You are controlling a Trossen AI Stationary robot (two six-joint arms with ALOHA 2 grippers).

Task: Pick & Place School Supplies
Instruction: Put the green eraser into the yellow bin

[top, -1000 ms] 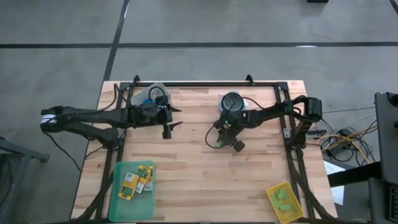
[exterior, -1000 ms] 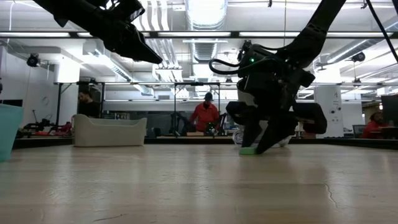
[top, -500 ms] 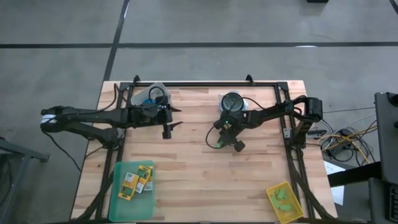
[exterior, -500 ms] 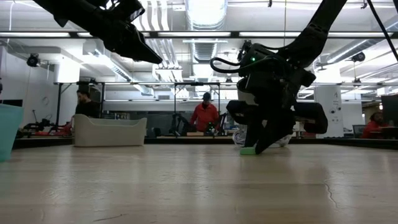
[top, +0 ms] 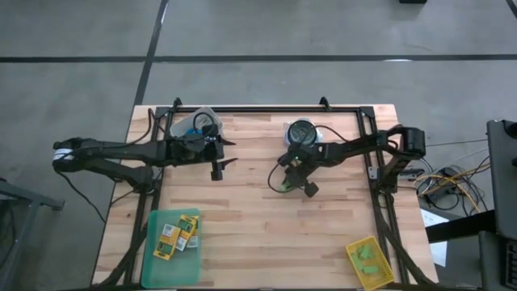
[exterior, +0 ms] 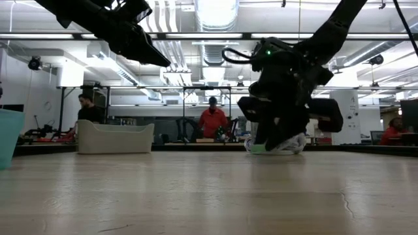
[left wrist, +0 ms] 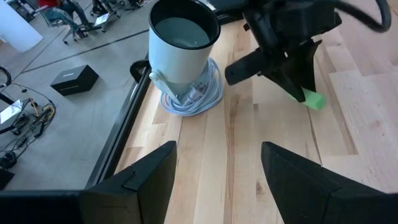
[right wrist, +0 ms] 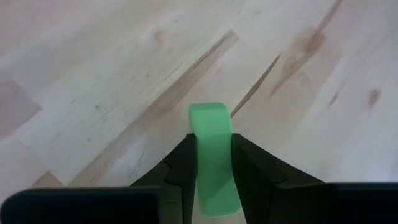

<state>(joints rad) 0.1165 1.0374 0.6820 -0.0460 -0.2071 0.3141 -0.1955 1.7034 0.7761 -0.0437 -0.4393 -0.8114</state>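
Note:
A small light-green eraser block [right wrist: 210,121] sits between the fingers of my right gripper [right wrist: 212,142], which is shut on it just above the middle of the table [top: 283,186]. The left wrist view shows the same block [left wrist: 314,99] at that gripper's tips. My left gripper [top: 226,152] hangs open and empty above the table's far left part, its two fingers wide apart [left wrist: 217,168]. Yellow-and-green crayon boxes [top: 179,229] lie flat in the green tray [top: 153,257] at the near left. More green blocks [top: 367,255] lie in the yellow bin [top: 355,260] at the near right. My right gripper pinches the green block by its two long sides [right wrist: 198,149] between its two fingers. The fingers slant down from the table's far right and lie along the block. One end of the block [right wrist: 210,112] sticks out past the fingertips. It hangs just clear of the wood.
A white cup on a coil of white cable [top: 301,132] stands close behind the right gripper. A clear container [top: 199,121] sits at the far left corner. A black frame [top: 266,107] runs along the far edge. People move in the room beyond the table [exterior: 212,121].
My right gripper has risen a little, taking the green block with it. The block, which rested on the table under the fingertips, now hangs just clear of the wood.

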